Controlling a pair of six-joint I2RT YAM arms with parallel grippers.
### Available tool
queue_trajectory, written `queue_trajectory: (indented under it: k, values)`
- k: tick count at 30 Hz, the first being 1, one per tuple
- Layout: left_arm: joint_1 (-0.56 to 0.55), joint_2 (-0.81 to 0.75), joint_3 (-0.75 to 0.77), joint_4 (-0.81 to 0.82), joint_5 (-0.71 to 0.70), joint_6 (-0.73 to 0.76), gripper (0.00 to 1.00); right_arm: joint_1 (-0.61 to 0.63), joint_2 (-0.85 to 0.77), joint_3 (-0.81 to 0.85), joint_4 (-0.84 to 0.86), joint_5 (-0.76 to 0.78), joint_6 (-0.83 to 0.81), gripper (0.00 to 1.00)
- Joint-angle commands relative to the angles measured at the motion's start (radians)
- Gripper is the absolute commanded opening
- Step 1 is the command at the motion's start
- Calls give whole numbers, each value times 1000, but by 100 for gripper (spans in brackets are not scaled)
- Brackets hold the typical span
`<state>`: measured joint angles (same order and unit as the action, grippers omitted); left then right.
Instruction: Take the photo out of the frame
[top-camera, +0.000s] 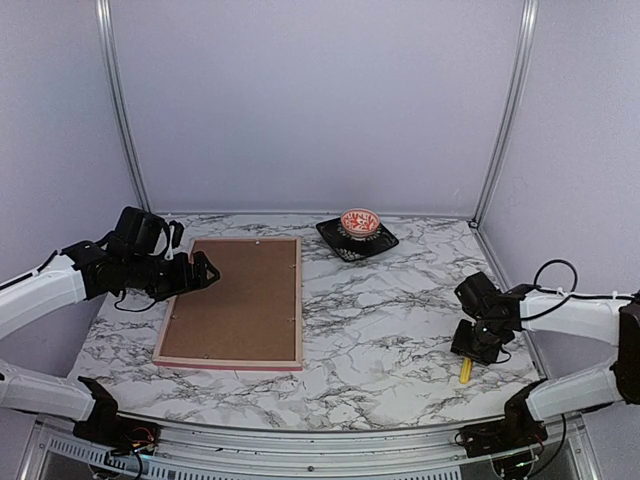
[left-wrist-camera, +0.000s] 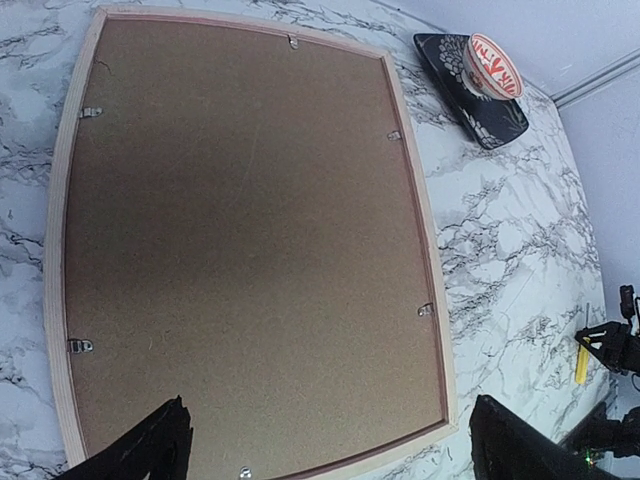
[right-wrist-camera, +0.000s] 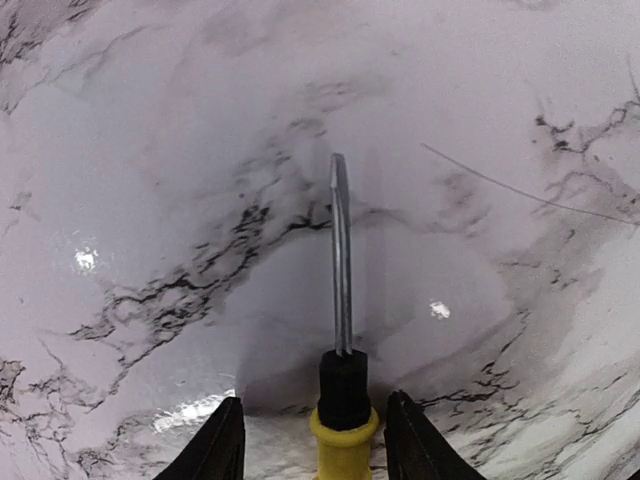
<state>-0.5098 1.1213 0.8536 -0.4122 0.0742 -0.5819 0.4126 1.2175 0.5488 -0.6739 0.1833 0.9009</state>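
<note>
The frame (top-camera: 230, 364) lies face down at the table's left, its pink border around the plain brown backing board (top-camera: 240, 300). The photo is hidden beneath that board. In the left wrist view the frame's rim (left-wrist-camera: 432, 300) and board (left-wrist-camera: 250, 250) fill the picture, with small metal clips (left-wrist-camera: 79, 345) along the edges. My left gripper (top-camera: 203, 271) hovers over the frame's left edge, open wide and empty (left-wrist-camera: 330, 460). My right gripper (top-camera: 478, 342) is open at the right, its fingers either side of a yellow-handled screwdriver (right-wrist-camera: 343, 440) lying on the table, with gaps on both sides.
A red-patterned bowl (top-camera: 360, 222) sits on a black square dish (top-camera: 340, 236) at the back centre, also in the left wrist view (left-wrist-camera: 495, 68). The screwdriver shows as yellow (top-camera: 465, 370) near the right front. Metal posts stand at the back corners.
</note>
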Motion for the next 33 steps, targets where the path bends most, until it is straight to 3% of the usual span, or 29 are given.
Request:
queue_trajectory:
  k: [1,6,12,16,18,23,26,30,33]
  values:
    - [9,27,25,33,42,2,99,129,99,49,34,2,57,44]
    - [10,49,33,46,60,-15,99,274,176,111,-28,37,119,41]
    - [11,71,37,49,91,-30,99,417,103,58,-64,21,281,39]
    - [11,82,38,54,102,-35,99,455,100,50,-72,43,310,38]
    - [10,90,43,55,104,-35,99,456,122,52,-51,55,305,33]
    - [10,108,46,80,127,-48,99,453,181,95,-3,131,242,25]
    - [10,126,46,99,158,-62,99,454,221,157,10,169,160,13]
    - [11,152,16,191,259,-130,99,477,263,306,-9,262,-12,1]
    - [11,178,-9,294,347,-207,99,511,310,443,23,301,-201,0]
